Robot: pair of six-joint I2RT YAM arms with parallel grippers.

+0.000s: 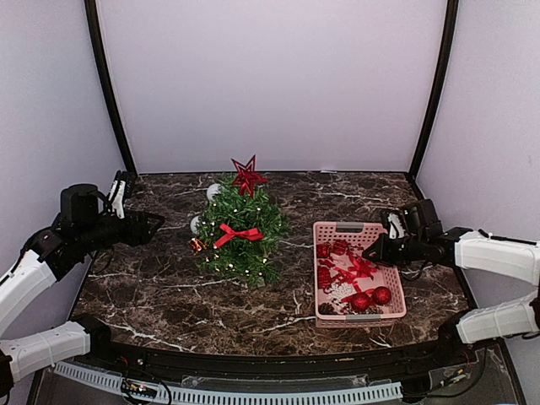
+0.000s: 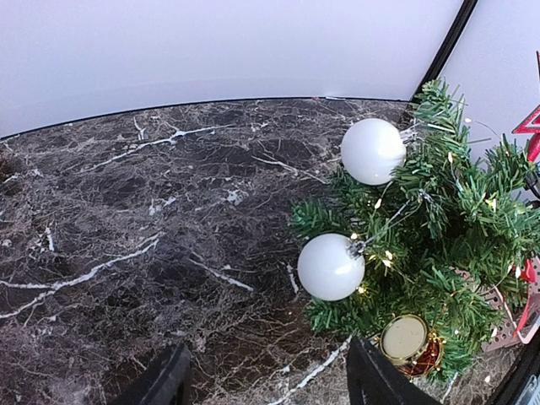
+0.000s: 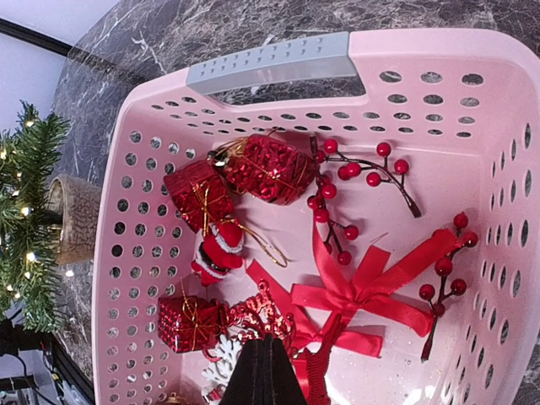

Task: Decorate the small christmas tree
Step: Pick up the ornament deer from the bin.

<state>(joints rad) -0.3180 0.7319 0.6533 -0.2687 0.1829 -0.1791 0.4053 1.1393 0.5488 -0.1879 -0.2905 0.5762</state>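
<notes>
The left arm reaches well above the left side of the desk (image 1: 169, 291) with its elbow bent. The left gripper (image 1: 152, 226) is spread wide and empty, aimed at the small christmas tree (image 1: 240, 236) just ahead of it. The right arm stretches in from the right. The right gripper (image 1: 373, 249) is pressed closed over the pink basket (image 1: 348, 226), with nothing visibly pinched. Its fingertips (image 3: 263, 371) hide part of a white snowflake piece (image 3: 221, 363) among the red ornaments (image 3: 270, 167) below. Beyond the left gripper, two white baubles (image 2: 331, 267) face it, and the wrist view cuts off the tree's far side.

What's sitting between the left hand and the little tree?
Nothing. In the top view, only bare marble table lies between the left hand and the tree. The left wrist view shows the same.
</notes>
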